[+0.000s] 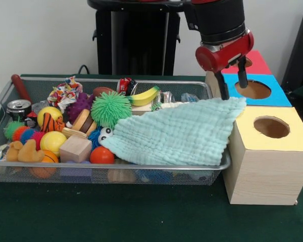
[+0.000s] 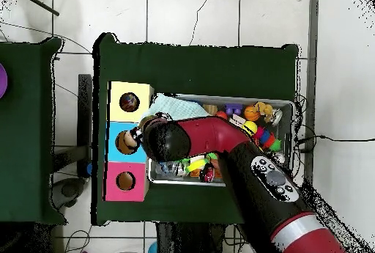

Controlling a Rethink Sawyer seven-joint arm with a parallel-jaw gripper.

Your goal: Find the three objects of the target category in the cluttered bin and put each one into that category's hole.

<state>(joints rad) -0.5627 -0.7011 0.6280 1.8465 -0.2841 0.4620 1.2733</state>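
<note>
Cloth (image 1: 179, 133), pale mint and waffle-textured, is draping over the right half of the wire bin (image 1: 141, 171) on my bench (image 1: 116, 217), one corner reaching the yellow box (image 1: 267, 156). I am seeing the gripper (image 1: 233, 83) hanging with fingers spread and empty at that corner, by the blue box (image 1: 265, 93). The cloth is hiding the toys beneath; the arm is blocking the overhead view.

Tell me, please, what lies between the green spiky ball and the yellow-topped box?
In the front view, the pale green cloth spreads from the green spiky ball to the yellow-topped box.
</note>
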